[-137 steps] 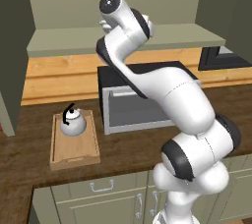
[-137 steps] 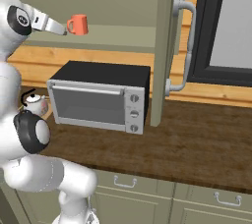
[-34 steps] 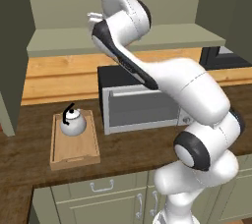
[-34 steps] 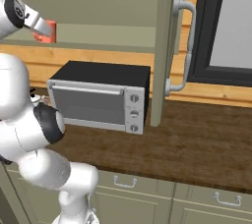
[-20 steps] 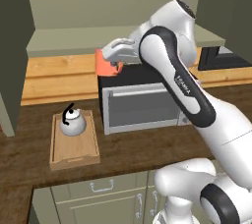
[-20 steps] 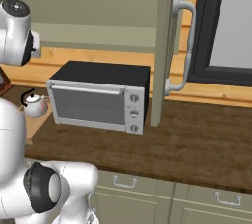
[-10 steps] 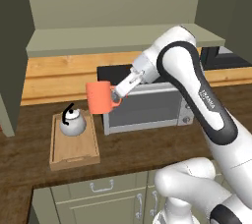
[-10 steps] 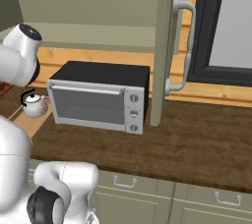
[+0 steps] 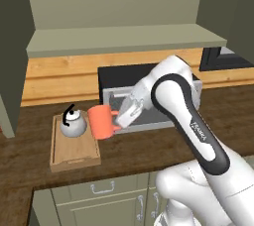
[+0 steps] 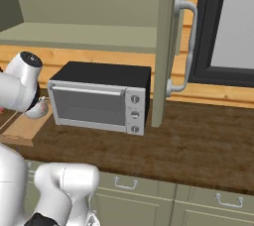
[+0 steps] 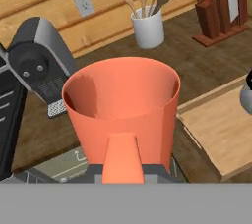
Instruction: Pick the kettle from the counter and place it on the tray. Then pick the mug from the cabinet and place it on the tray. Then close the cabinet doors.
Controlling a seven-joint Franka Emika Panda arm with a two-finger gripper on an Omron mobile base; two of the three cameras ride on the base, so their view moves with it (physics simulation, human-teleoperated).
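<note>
Item, arm: we record the white arm arched from lower right toward the left in the left base view, its gripper clamped on the handle of the mug, held in the air just right of the kettle. Item, room: we note the tray on the counter, kettle at its far end, bare wood on the near half; the microwave stands close behind the gripper. Above, the cabinet shelf lies open, one door standing ajar at right. Item, mug: orange-red, tapered, upright, mouth open and hollow in the hand view, handle toward the fingers.
</note>
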